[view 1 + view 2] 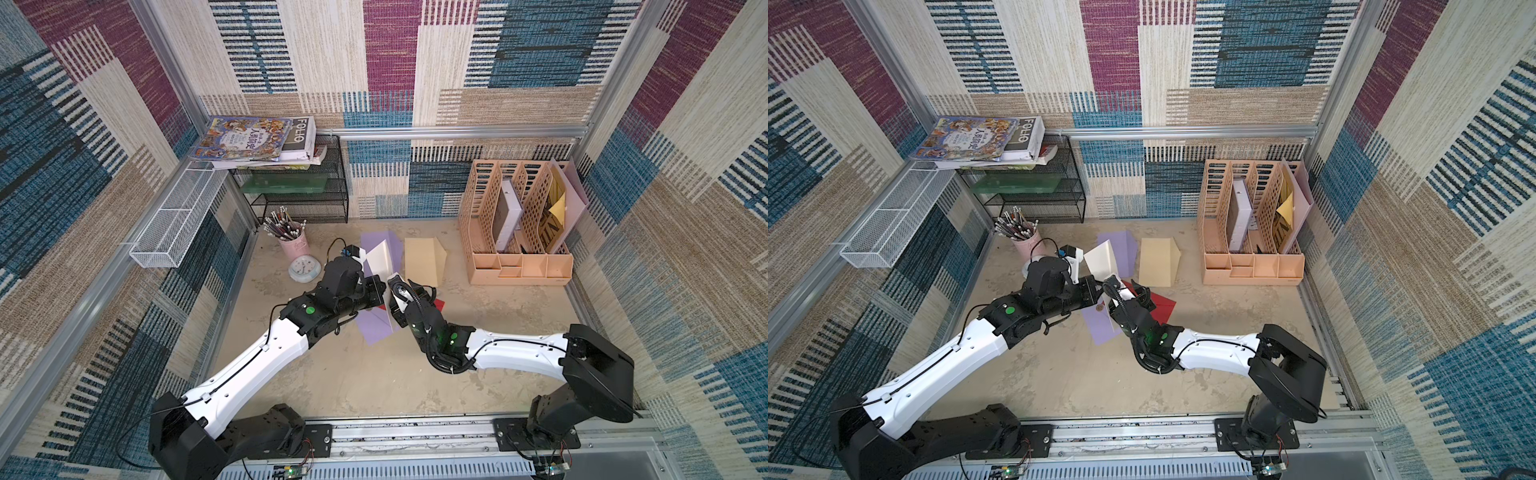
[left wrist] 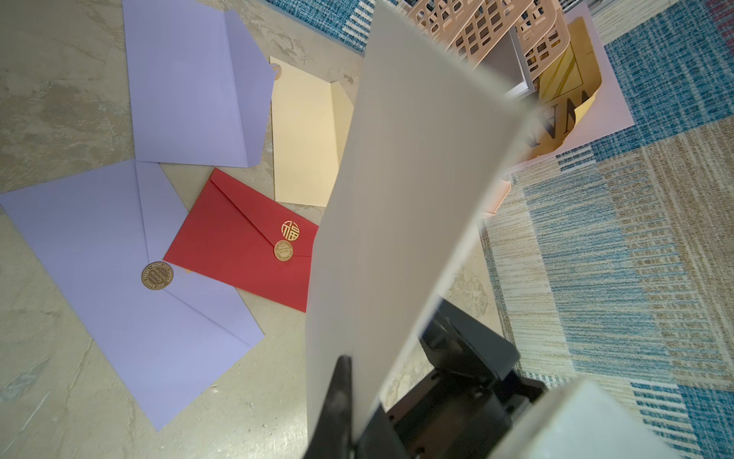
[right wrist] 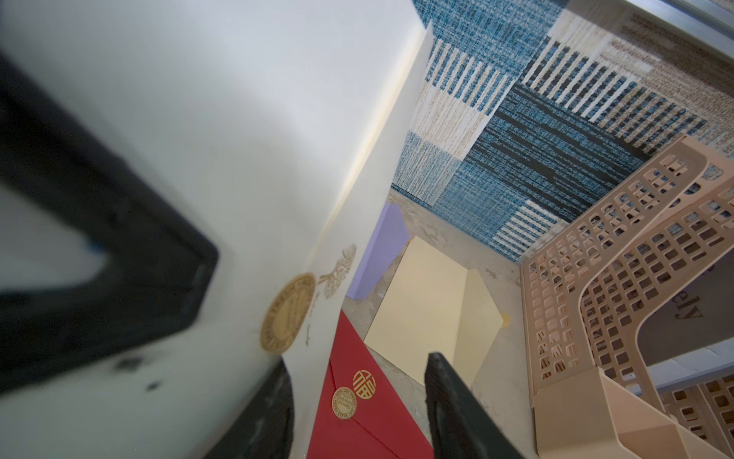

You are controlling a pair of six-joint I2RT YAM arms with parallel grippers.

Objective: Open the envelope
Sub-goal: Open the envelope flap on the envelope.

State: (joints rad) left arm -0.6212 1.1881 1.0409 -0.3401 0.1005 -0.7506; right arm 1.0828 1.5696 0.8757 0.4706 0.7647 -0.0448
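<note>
Left end effector (image 2: 353, 377) clamps the white envelope (image 2: 413, 198); right end effector (image 3: 359, 397), jaws apart, alongside.

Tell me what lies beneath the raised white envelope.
A sealed red envelope and an opened cream envelope on the table, both partly covered by the white envelope; two purple envelopes lie there too.

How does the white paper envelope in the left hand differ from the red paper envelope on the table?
The white paper envelope stands on edge above the table, pinched in the left hand; the red paper envelope lies flat on it. On the flap side, the white one bears a faint tree-like print, the red one a gold character emblem. Both carry a round gold sticker.
</note>
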